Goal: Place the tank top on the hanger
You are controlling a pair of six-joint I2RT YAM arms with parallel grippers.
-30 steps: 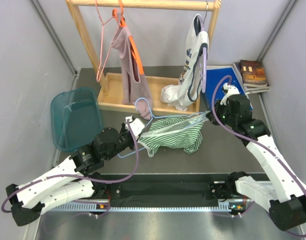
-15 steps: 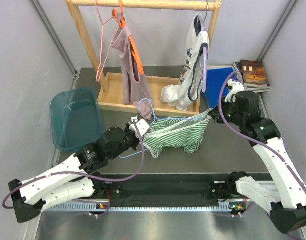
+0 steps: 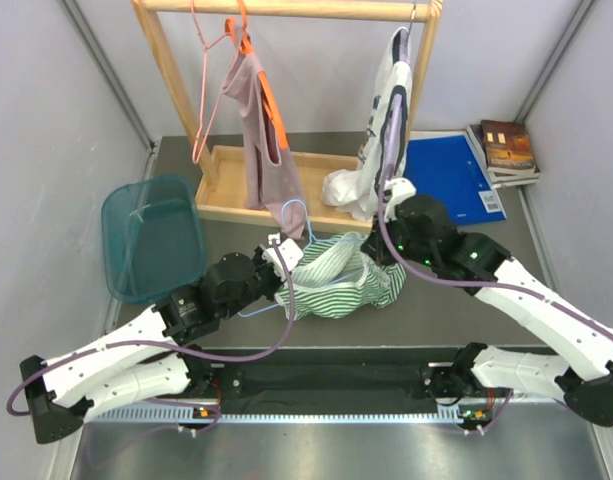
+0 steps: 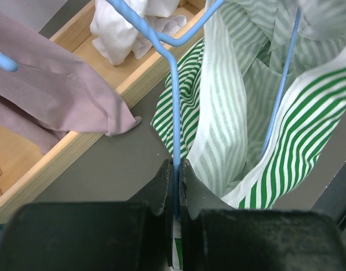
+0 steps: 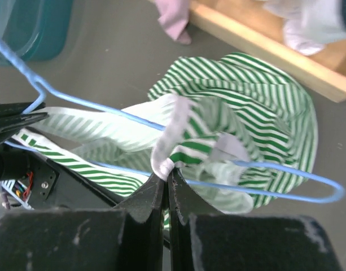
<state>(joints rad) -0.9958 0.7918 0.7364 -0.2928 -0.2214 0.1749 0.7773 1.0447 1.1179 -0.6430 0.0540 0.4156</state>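
left jaws clenched on hanger [image 4: 174, 113] wire | right jaws pinching white strap [image 5: 171, 127] of tank top [image 5: 257, 101] | top bunched around hanger, mid grey surface [image 3: 426, 315], between arms | wooden rack [image 3: 316, 9] behind, holding mauve top [image 3: 261, 130] and white top [image 3: 386, 120] | teal basket [image 3: 151, 240] left | blue folder [image 3: 456, 175], books [image 3: 508, 150] back right | pale walls [image 3: 46, 120] around

One camera looked down from high on the near side; both wrist cameras sat close over the soft green-and-white striped tank top [image 3: 331, 285], common to all.
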